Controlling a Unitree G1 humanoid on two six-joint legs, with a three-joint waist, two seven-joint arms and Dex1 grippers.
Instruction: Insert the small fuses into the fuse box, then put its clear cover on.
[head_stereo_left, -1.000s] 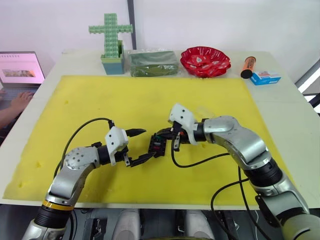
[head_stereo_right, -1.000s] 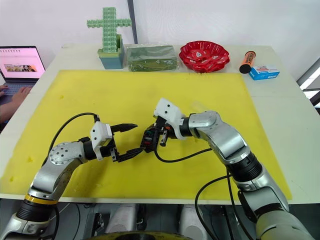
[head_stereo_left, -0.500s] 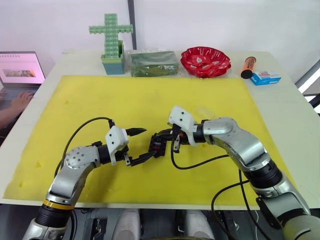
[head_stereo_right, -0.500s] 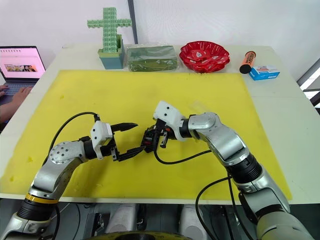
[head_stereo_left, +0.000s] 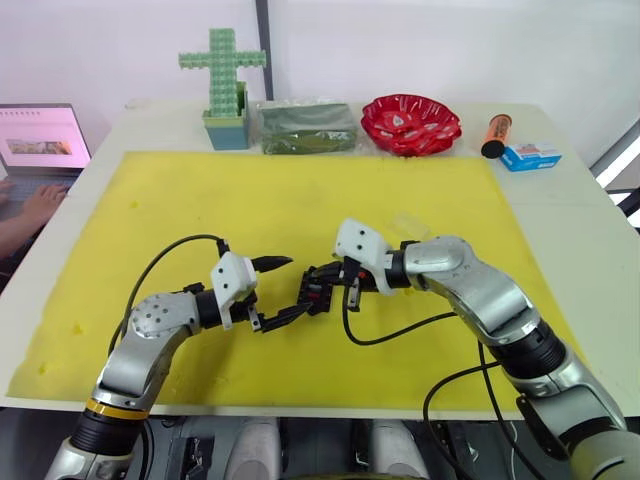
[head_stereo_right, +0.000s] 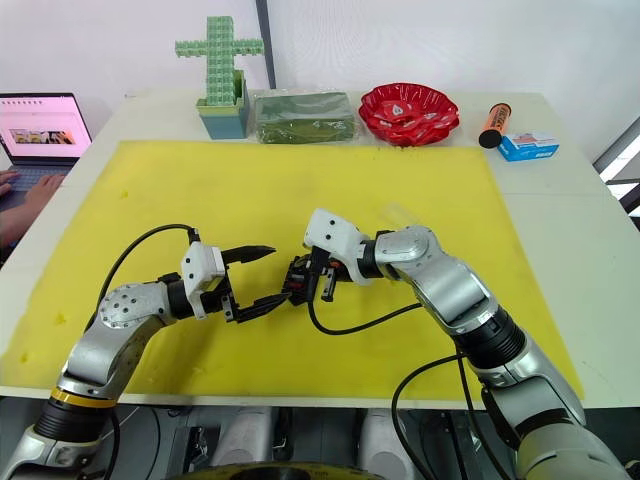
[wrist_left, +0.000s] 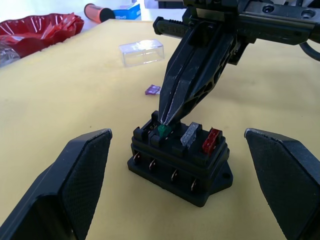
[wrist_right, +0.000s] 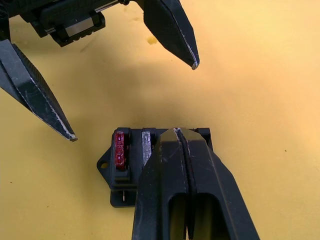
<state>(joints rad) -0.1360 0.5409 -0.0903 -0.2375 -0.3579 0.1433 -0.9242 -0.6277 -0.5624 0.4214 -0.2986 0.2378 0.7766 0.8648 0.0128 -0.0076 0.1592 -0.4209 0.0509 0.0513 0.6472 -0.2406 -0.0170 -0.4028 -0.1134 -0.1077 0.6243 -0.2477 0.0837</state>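
— While the left end effector (head_stereo_left: 278, 292) gapes wide, holding nothing, where's the fuse box (wrist_left: 179, 163)?
— Just right of it, on the yellow mat (head_stereo_left: 200, 200); the right end effector (wrist_left: 165, 120), pinched together, presses a green fuse (wrist_left: 163, 130) into it.

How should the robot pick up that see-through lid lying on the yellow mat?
Probably from above, pinching the two long sides of the clear cover. It lies flat and alone on the yellow mat, a low box shape with straight walls, and is narrow across, so the fingers could close over it there.
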